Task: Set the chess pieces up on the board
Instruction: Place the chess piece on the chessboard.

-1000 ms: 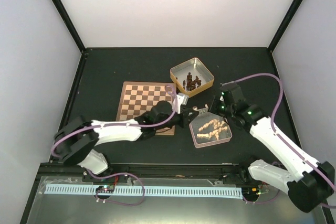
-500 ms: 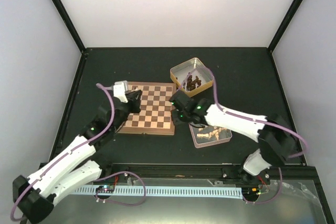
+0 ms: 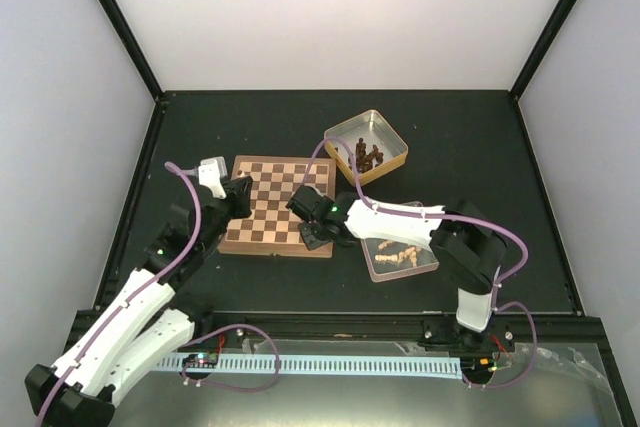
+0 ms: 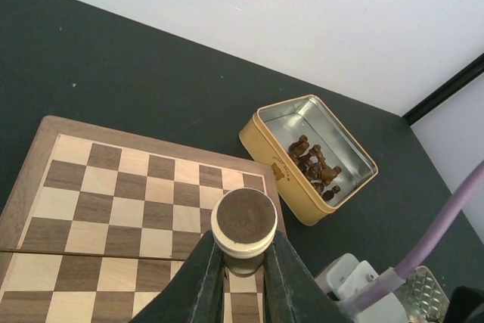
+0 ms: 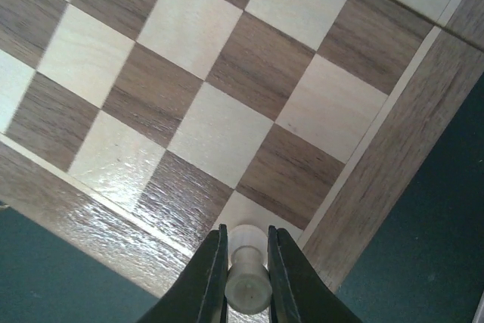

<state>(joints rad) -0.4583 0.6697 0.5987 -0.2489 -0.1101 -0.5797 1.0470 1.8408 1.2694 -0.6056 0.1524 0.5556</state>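
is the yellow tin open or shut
Open: the yellow tin has no lid on, and the dark pieces inside it show.

White arms [image 3: 395, 219], black joints [image 3: 470, 252], purple cables [image 3: 188, 209], dark tapering pincer fingers [image 4: 206, 281].

I count one board [image 3: 265, 217], two tins (gold tin [image 3: 380, 132], plain metal tin [image 3: 408, 272]) and two claws: left claw [image 4: 240, 262] pinching one pale chess piece [image 4: 243, 223], right claw [image 5: 247, 262] pinching a second pale piece [image 5: 247, 285].

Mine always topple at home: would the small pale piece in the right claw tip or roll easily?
Probably light and stiff: the pale piece looks like turned wood. Slim and rounded, it likely tips if nudged, then rolls on the glossy board.
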